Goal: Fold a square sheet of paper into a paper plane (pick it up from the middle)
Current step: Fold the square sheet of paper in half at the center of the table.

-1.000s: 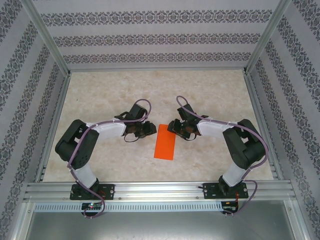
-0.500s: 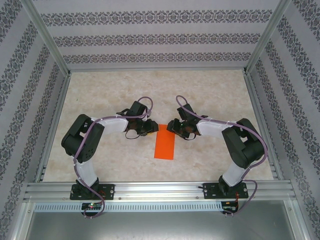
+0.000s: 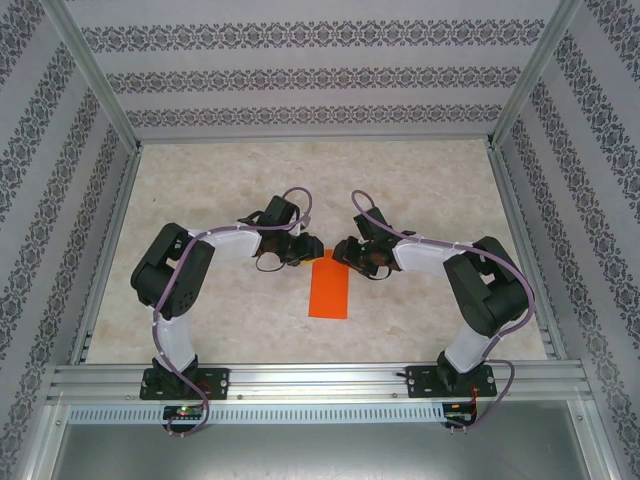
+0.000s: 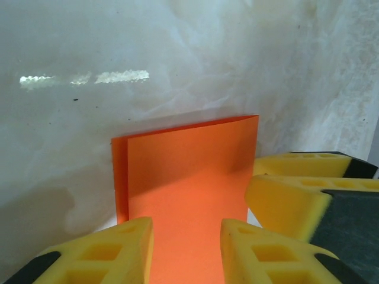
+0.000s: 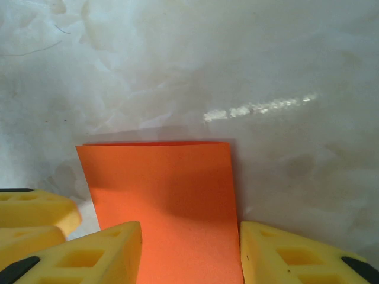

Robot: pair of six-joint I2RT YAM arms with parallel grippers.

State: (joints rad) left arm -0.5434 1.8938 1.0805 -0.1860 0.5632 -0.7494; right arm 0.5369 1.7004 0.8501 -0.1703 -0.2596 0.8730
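We find the square sheet of paper (image 3: 330,288), folded into a doubled rectangle, lying flat on the table (image 3: 420,190) midway between our arms. The left gripper (image 3: 302,253) and right gripper (image 3: 348,256) stand at its far end, jaws apart, holding nothing. For a clean corner fold, we judge one claw should pin the layers while the other lifts a corner low and slowly.
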